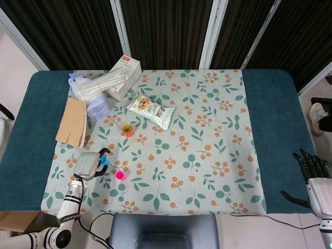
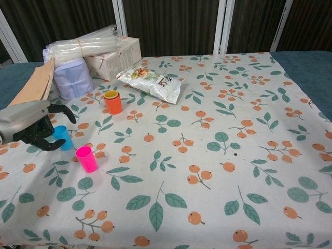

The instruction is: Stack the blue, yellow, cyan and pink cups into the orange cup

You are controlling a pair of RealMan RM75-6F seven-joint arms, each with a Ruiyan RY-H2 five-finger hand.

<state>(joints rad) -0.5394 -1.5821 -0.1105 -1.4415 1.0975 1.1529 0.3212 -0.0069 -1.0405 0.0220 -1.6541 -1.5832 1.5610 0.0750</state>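
Note:
The orange cup [image 1: 127, 129] [image 2: 112, 102] stands upright left of the table's middle, with a yellow cup nested in it showing as a yellow rim. A cyan cup [image 1: 104, 160] [image 2: 64, 137] stands near the left front of the cloth. The pink cup [image 1: 120, 175] [image 2: 86, 158] stands just to its right and closer to me. My left hand [image 1: 88, 165] [image 2: 32, 125] is right beside the cyan cup on its left, fingers spread on either side of it and holding nothing. My right hand [image 1: 314, 170] hangs off the table's right edge, fingers spread and empty.
A snack bag [image 1: 150, 109] [image 2: 150, 80] lies behind the orange cup. At the back left are a white box [image 1: 126, 69], a bundle of clear plastic [image 2: 83, 46], a pale tub [image 2: 72, 79] and a brown notebook [image 1: 71, 122].

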